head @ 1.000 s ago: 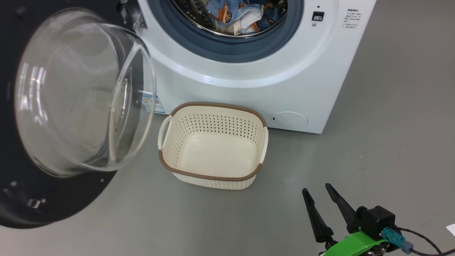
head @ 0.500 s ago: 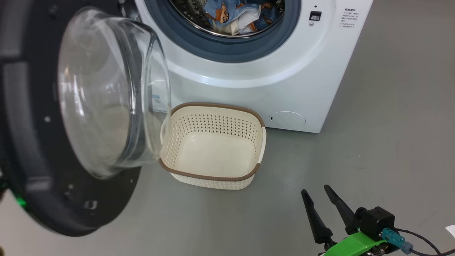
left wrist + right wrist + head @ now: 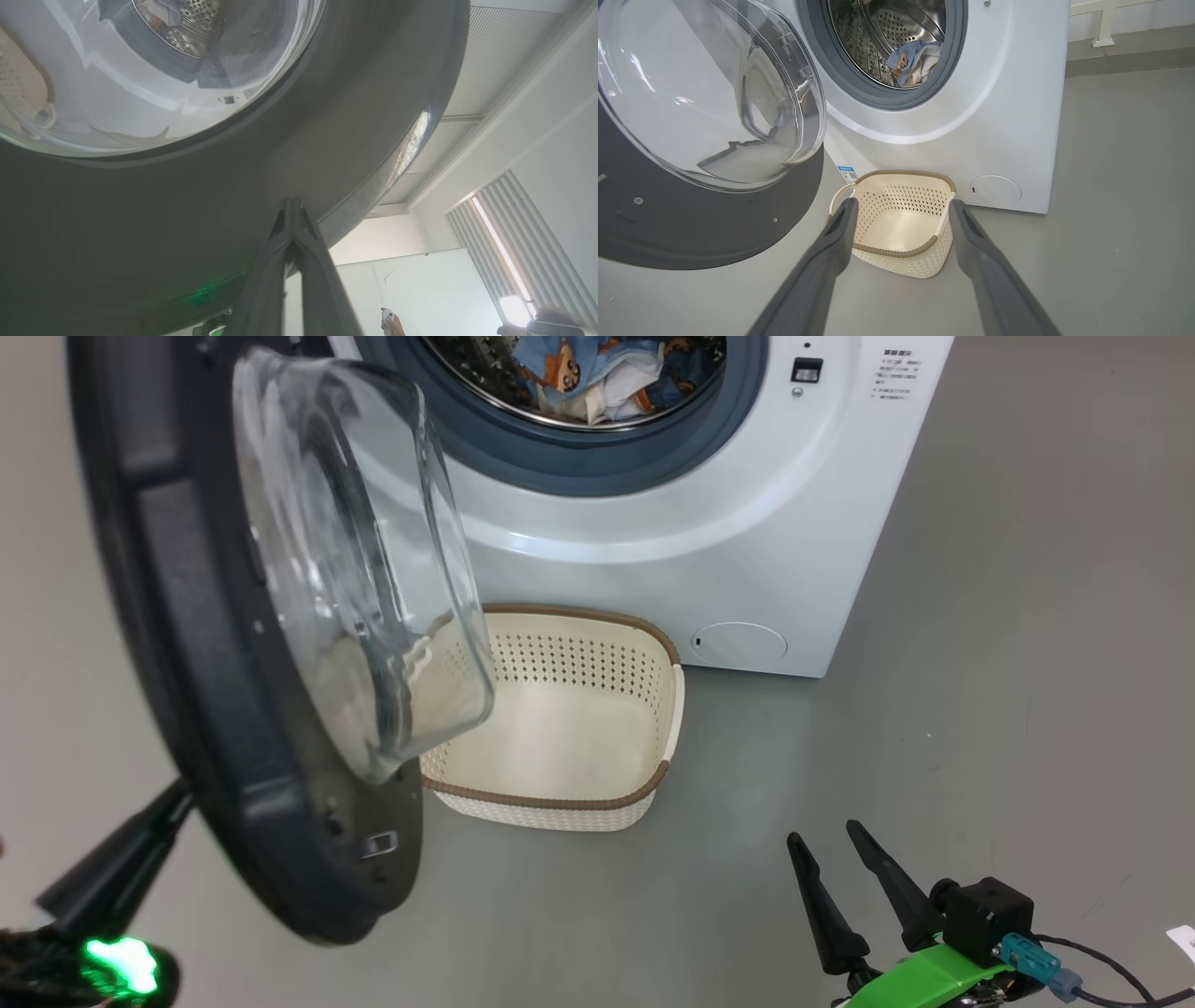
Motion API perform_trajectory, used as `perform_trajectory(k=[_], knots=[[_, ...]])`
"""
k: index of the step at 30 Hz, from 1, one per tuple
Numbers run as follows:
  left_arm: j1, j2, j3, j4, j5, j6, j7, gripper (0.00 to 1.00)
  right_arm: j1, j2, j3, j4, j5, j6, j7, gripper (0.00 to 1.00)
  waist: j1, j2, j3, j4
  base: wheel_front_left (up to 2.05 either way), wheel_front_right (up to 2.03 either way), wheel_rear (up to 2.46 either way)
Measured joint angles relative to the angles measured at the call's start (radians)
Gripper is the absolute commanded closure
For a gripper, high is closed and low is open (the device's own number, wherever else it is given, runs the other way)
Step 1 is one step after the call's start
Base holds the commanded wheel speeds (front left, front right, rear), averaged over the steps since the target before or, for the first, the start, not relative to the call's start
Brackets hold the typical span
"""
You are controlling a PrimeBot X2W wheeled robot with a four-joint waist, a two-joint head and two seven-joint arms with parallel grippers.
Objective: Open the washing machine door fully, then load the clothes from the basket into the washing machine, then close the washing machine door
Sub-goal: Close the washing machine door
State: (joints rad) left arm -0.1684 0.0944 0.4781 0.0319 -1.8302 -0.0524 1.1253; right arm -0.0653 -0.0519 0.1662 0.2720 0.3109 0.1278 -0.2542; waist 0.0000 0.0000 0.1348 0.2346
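Grey floor [image 3: 1027, 616] runs under the white washing machine [image 3: 747, 523]. The clothes [image 3: 597, 373] lie inside the machine's drum, and the basket [image 3: 579, 798] sits bare on the floor just in front of the machine, so loading looks done and closing is the step in hand. The washing machine door [image 3: 177, 644] stands out from the machine's left side, about halfway round. The left gripper [image 3: 293, 205], fingers clenched together on nothing, is at the door's outer face; the right gripper [image 3: 825, 833] hangs released and empty, well off the machine's front. Next, I judge, a steady push should carry the door to the machine's opening until it latches. Whether the fingertips actually touch the door is unclear; the hinge is cut off, and the glass bowl blurs the basket's near corner
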Motion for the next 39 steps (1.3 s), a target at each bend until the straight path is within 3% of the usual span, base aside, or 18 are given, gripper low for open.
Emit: perform_trajectory(k=[6,18,39], knots=[[0.0,-0.045,-0.064,-0.021,0.003,-0.008,-0.033,1.0,-0.002,0.0,0.005,0.0,0.0,0.0,0.0,0.0,0.0,0.0,0.002,-0.017,0.0,0.0,0.0],[-0.046,-0.056,-0.175,0.001,0.019,-0.051,-0.13,1.0,-0.018,0.0,0.008,-0.005,0.001,0.0,0.0,0.0,-0.0001,0.0,0.024,-0.068,0.0,0.0,0.0],[-0.164,-0.059,-0.263,0.017,0.014,-0.068,-0.264,1.0,-0.018,0.0,0.01,-0.045,0.016,0.0,0.0,0.0,0.0,0.0,0.072,-0.257,0.0,0.0,0.0]])
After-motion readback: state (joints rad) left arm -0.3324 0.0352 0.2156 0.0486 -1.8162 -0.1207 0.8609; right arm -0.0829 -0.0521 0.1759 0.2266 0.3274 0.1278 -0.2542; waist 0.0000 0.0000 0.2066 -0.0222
